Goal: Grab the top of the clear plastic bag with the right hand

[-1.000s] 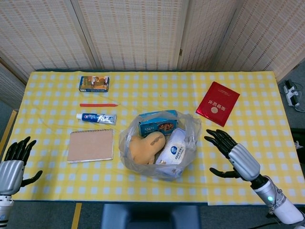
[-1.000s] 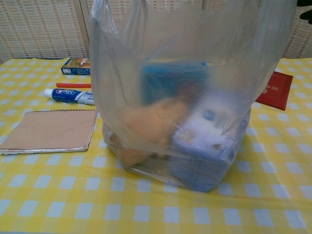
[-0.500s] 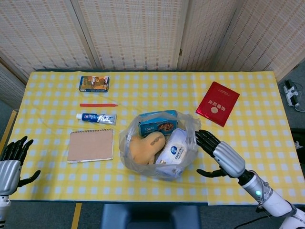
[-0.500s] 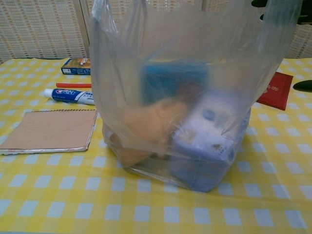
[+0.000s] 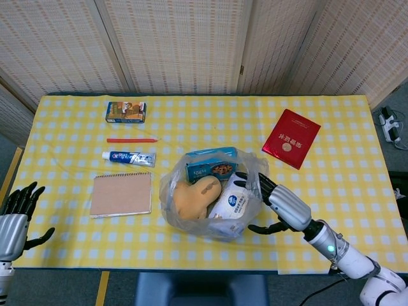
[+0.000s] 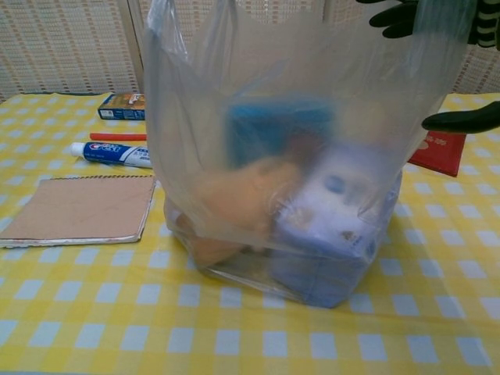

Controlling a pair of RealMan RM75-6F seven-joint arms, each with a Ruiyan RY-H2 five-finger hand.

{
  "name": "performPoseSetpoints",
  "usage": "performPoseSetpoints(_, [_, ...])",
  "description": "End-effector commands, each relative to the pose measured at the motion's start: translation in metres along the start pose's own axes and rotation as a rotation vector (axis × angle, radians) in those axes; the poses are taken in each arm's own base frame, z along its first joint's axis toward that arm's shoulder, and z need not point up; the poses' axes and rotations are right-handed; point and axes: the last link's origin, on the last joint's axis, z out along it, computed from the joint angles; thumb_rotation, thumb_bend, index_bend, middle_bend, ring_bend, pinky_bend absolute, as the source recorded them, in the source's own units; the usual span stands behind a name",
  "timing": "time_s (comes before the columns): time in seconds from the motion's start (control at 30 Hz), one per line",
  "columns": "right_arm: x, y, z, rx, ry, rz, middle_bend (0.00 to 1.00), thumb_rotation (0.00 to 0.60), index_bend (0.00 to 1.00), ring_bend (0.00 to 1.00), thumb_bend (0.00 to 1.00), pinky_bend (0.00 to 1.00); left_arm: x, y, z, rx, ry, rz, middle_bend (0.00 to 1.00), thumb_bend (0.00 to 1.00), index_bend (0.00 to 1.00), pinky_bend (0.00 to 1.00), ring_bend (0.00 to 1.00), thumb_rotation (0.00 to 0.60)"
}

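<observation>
A clear plastic bag (image 5: 210, 197) stands open near the table's front middle, holding a blue box, a tan soft thing and a white pack. In the chest view the bag (image 6: 297, 156) fills the middle of the frame. My right hand (image 5: 277, 201) is at the bag's right rim, fingers spread and reaching over the top edge, thumb below; it holds nothing that I can see. Its dark fingers (image 6: 398, 16) show at the bag's top right in the chest view. My left hand (image 5: 16, 213) hangs open off the table's front left corner.
On the yellow checked cloth lie a red booklet (image 5: 291, 138) at back right, a brown notebook (image 5: 121, 194), a toothpaste tube (image 5: 129, 158), a red pen (image 5: 131, 139) and a small box (image 5: 125, 111) at left.
My right hand has moved left from open table space to the bag's right rim, its fingers now over the top edge. The left hand has barely moved.
</observation>
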Motion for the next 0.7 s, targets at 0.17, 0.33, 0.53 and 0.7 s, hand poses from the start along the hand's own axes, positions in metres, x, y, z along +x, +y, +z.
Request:
performPoseSetpoints(0.17, [-0.012,-0.003,0.009,0.033,-0.050,0.061,0.00,0.600,0.00,0.00,0.26,0.00,0.003,-0.001,-0.001,0.005,0.012,0.000,0.00,0.25,0.00,0.00,0.03,0.600])
performPoseSetpoints(0.33, [-0.022,-0.005,0.024,0.057,-0.076,0.085,0.00,0.600,0.00,0.00,0.26,0.00,0.003,-0.001,-0.002,0.008,0.007,0.000,0.00,0.25,0.00,0.00,0.03,0.600])
performPoseSetpoints(0.53, [-0.029,-0.004,0.040,0.066,-0.085,0.081,0.00,0.600,0.00,0.00,0.26,0.00,0.005,-0.001,-0.003,0.008,0.015,-0.005,0.00,0.25,0.00,0.00,0.03,0.600])
performPoseSetpoints(0.7, [-0.033,-0.007,0.050,0.082,-0.072,0.078,0.00,0.600,0.00,0.00,0.26,0.00,0.009,-0.003,-0.004,0.012,0.023,-0.017,0.00,0.25,0.00,0.00,0.03,0.600])
